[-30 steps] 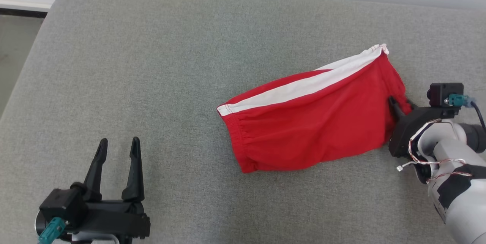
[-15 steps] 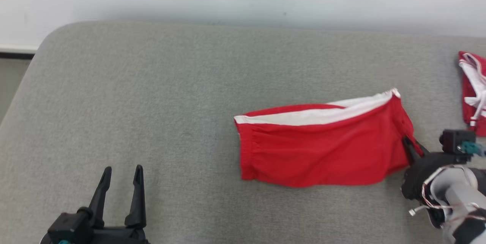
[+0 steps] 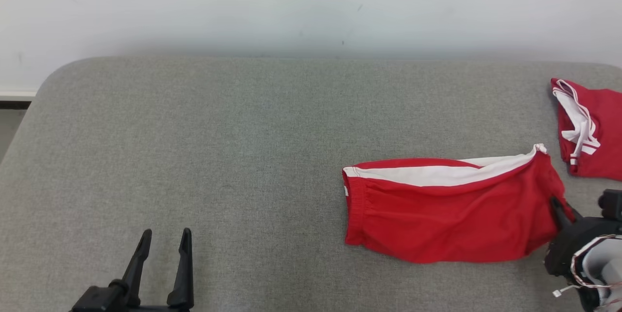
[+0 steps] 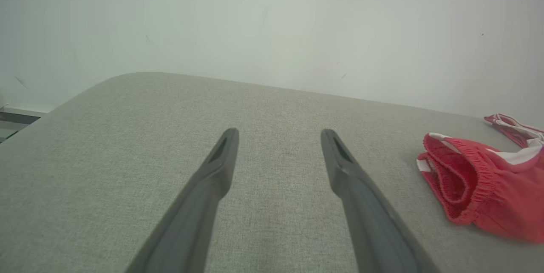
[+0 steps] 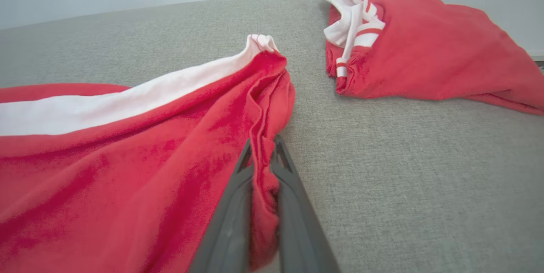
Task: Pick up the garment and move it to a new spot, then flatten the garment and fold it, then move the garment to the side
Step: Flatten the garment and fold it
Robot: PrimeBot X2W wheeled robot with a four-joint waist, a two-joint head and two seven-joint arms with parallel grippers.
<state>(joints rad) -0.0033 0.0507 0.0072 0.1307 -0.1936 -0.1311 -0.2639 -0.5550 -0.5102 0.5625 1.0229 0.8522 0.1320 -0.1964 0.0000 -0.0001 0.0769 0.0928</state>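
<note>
Wide bare grey woven surface (image 3: 194, 156) left, flat red white-striped shorts (image 3: 447, 219) blocking right, crumpled red-and-white garment (image 3: 600, 127) beyond, narrow gap between.

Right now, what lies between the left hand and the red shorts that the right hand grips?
Nothing but bare grey upholstery lies between the left hand and those red shorts; the head view shows this stretch.

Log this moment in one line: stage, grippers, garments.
stage: gripped for move | right gripper: shut on red shorts edge | left gripper: open, empty | other red garment: lying apart, far right
</note>
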